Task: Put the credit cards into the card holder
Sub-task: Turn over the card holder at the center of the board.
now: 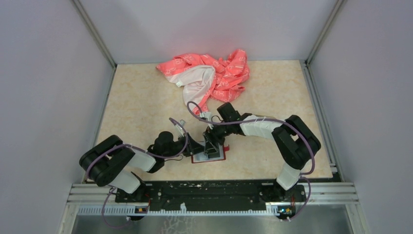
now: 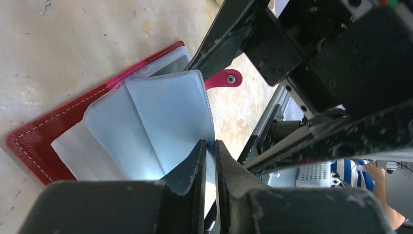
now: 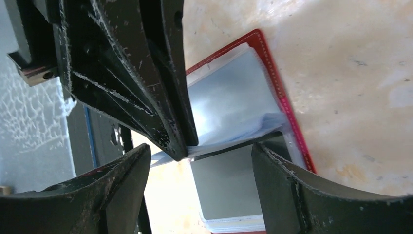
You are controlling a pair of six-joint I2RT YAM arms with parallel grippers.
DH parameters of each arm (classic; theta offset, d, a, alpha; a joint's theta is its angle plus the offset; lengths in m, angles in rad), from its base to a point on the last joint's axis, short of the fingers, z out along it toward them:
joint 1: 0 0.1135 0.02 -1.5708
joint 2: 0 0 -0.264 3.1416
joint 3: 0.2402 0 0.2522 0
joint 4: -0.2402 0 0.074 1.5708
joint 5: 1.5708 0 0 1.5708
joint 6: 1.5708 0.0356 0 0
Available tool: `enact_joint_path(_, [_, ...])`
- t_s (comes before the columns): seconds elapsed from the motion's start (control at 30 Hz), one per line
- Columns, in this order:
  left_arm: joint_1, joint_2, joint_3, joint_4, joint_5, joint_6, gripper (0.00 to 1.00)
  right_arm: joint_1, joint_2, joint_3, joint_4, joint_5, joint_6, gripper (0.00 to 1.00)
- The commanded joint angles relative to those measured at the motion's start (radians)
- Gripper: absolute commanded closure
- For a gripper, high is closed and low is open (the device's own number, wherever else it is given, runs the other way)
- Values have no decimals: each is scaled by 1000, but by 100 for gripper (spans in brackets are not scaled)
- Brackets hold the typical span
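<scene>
Red stitched card holder (image 2: 30,145) (glossy sleeves (image 2: 170,117))

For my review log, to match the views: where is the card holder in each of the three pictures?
Top external: card holder low centre, partly covered.
Left wrist: card holder left of centre, open, sleeves fanned.
Right wrist: card holder centre-right, red stitched edge showing.
Shared landmark: the left claw pinching one clear sleeve.
</scene>
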Motion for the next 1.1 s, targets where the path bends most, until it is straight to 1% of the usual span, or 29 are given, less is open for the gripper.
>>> enact_joint_path(0.0, [7, 6, 2, 11, 24, 6, 84, 44, 15, 53, -37, 121, -43, 25])
enact_joint_path(0.17, [10, -1, -6, 11, 22, 8, 84, 43, 13, 52, -31, 165, -30, 32])
enact_joint_path(0.23, [12, 0, -6, 9, 22, 9, 84, 43, 5, 50, -32, 172, -32, 37])
enact_joint_path(0.3, [13, -1, -6, 7, 24, 9, 84, 43, -6, 52, -38, 179, -44, 39])
enact_joint_path(0.53, [17, -7, -7, -9, 21, 15, 80, 43, -29, 49, -56, 177, -77, 37])
enact_joint_path(0.63, [17, -15, -9, -20, 20, 20, 77, 42, -31, 51, -63, 177, -83, 35])
enact_joint_path(0.7, [19, -23, -11, -29, 19, 21, 74, 43, -29, 51, -64, 192, -82, 36])
enact_joint_path(0.8, [21, -37, -14, -49, 12, 29, 73, 43, -30, 53, -64, 214, -80, 38])
enact_joint_path(0.9, [23, -53, -14, -94, -5, 44, 73, 39, -33, 53, -63, 199, -75, 37])
enact_joint_path(1.07, [27, -105, -11, -204, -55, 77, 72, -1, -38, 51, -53, 118, -44, 33])
